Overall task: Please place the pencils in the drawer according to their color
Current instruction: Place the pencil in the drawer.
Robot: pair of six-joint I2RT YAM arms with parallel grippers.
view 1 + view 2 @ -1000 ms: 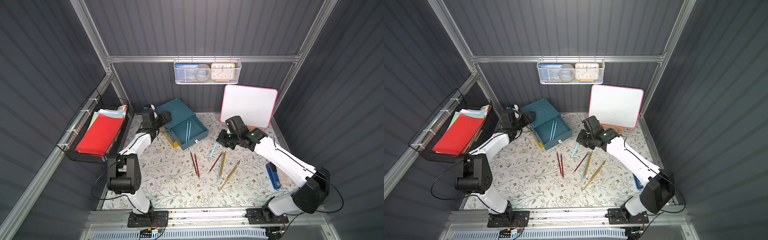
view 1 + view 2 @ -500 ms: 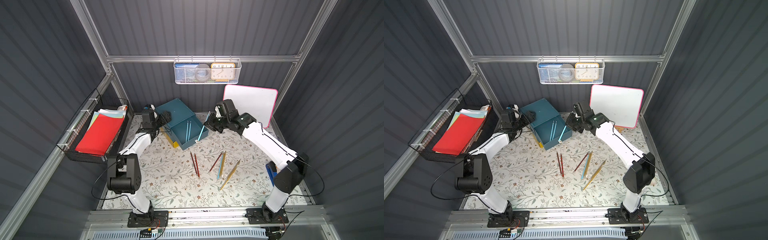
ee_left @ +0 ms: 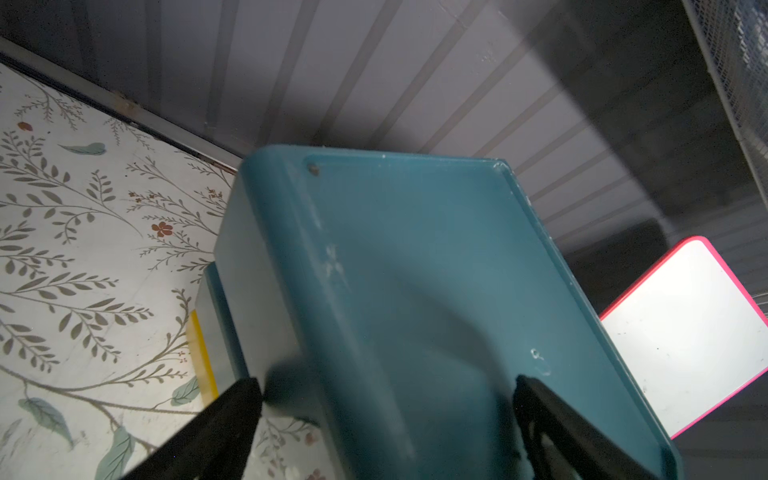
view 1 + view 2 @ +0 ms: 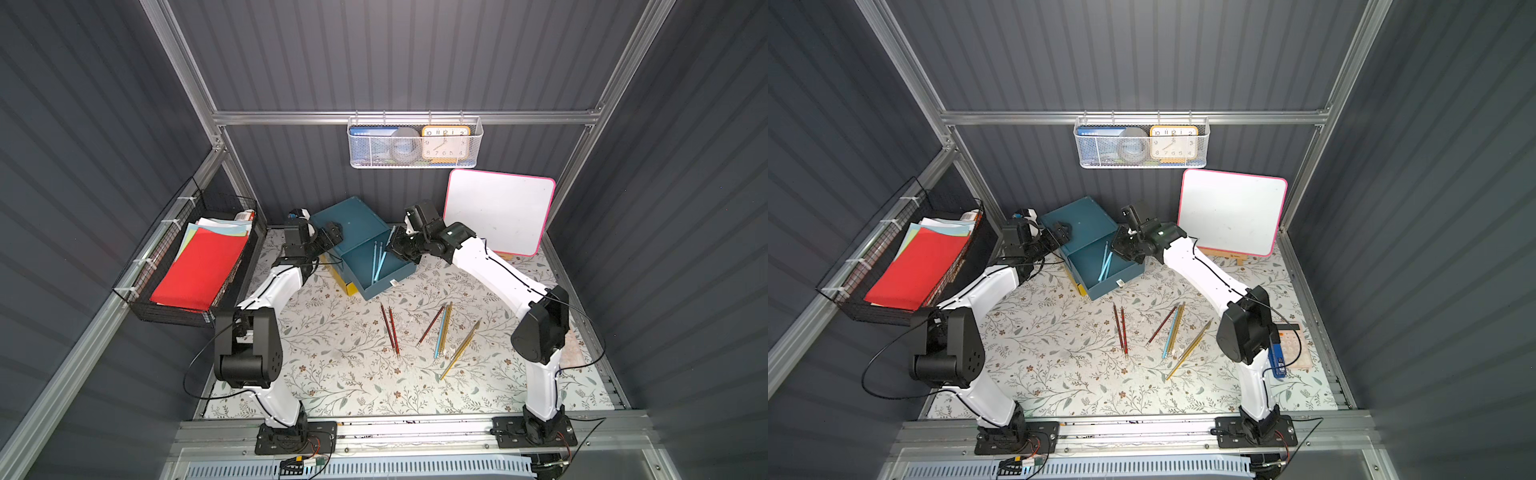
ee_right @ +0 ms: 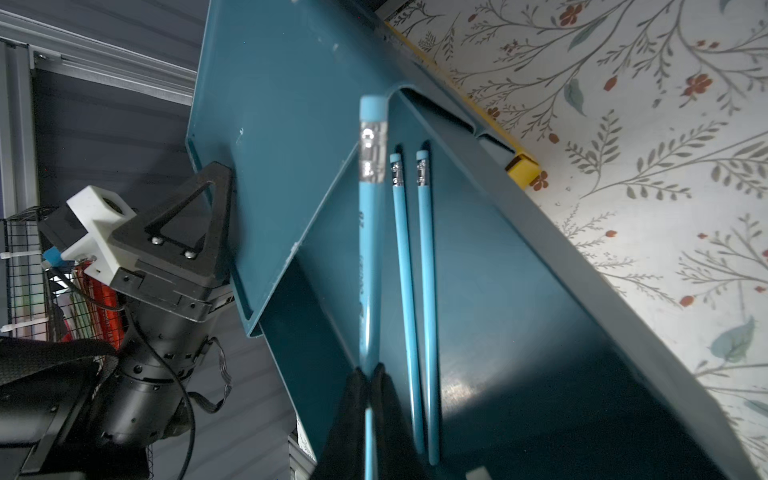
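Right gripper (image 5: 368, 374): jaws clamped on one light-blue pencil (image 5: 370, 249), eraser end jutting ahead of them.
Held pencil, place: we find it above the open drawer (image 4: 388, 278), at 2 o'clock of the two blue pencils (image 4: 376, 259) lying inside.
Long axis: roughly 1-to-7 o'clock in a top view, nearly parallel with those two.
Coming move: we judge a lowering and release; the right arm is the nearer.
Left gripper (image 3: 386, 386): jaws apart, astride the teal cabinet (image 3: 415, 249).
Loose pencils (image 4: 440, 332): red, blue and gold, at 5 o'clock of the drawer.
Writing: numerals on the clock (image 4: 445, 143); the held pencil's barrel print is unreadable.
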